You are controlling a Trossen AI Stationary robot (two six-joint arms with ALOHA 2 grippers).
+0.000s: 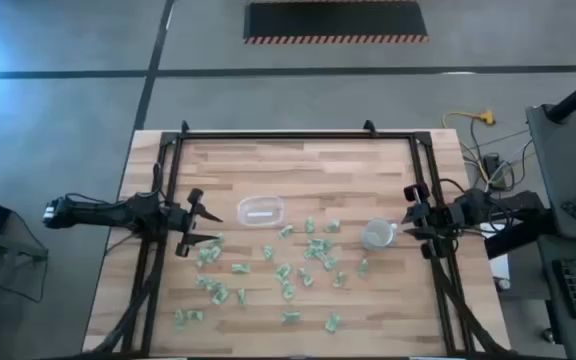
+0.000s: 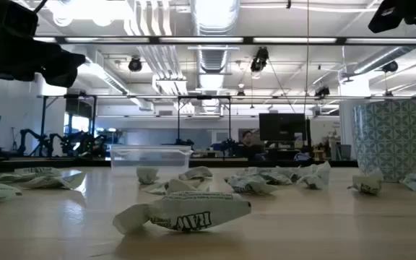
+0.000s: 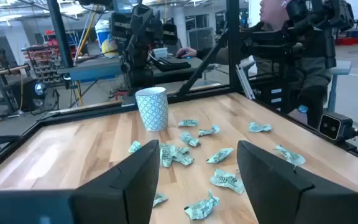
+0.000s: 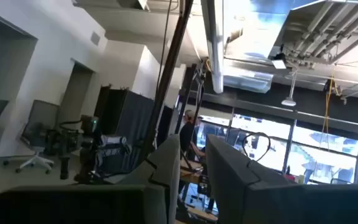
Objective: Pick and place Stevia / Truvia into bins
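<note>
The left gripper (image 1: 200,225) hovers half open and empty beside the scattered sweetener packets (image 1: 286,272), while the right gripper (image 1: 411,212), narrowly parted, holds nothing near the patterned cup (image 1: 377,235).

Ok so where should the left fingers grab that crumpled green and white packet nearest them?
Come straight down on the crumpled green and white paper packet, pinching across its narrow middle. It lies flat on the wooden table, beside the open left gripper, so there's no side edge to catch.
</note>
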